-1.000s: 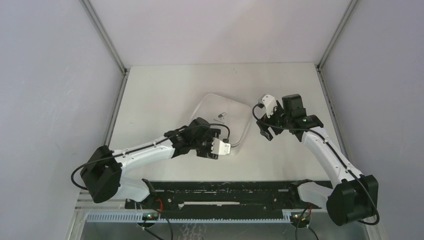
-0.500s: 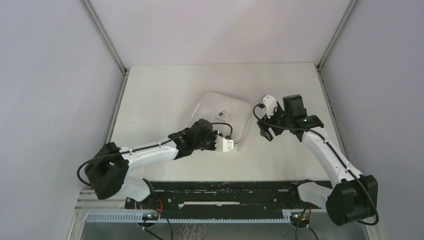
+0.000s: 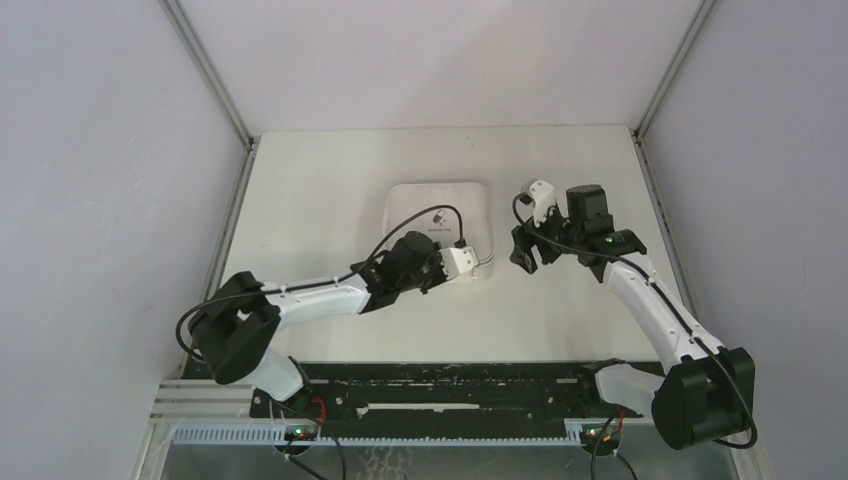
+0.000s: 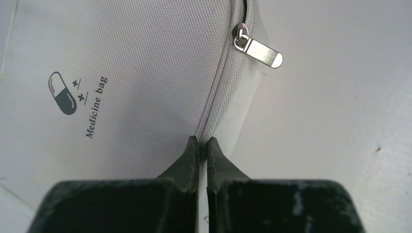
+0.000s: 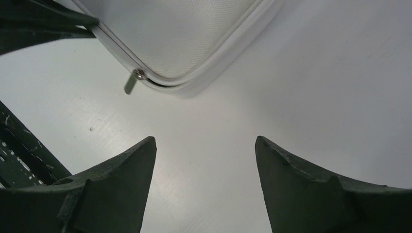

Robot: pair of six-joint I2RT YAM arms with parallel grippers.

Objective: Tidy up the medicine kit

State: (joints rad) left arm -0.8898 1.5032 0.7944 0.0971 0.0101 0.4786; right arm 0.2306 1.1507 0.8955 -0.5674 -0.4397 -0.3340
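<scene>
Our left gripper (image 4: 203, 141) has its two fingers pressed together with almost no gap. The tips sit on the zip seam of the medicine kit (image 4: 145, 73), on the side of the kit that faces the arm bases. From the left wrist view we cannot tell if a thin fold of the edge is nipped between them, or if the tips only press against it. We judge that this arm is placed there to steady the kit, so that it does not slide when somebody pulls the zip.

The kit lies flat on the table (image 3: 300, 200) with its lid closed and the pill logo (image 4: 63, 93) facing up. The zipper pull (image 5: 130, 83) sticks out from the zip seam, above the table, at a corner of the kit, near the left fingertips.

The right gripper (image 5: 204, 145) is wide open and holds nothing. It hovers just beside the right edge of the kit, not touching it, and looks at that same corner. We think it is held open like this to take the pull next. That pull is small, so it may be hard to grasp cleanly.
</scene>
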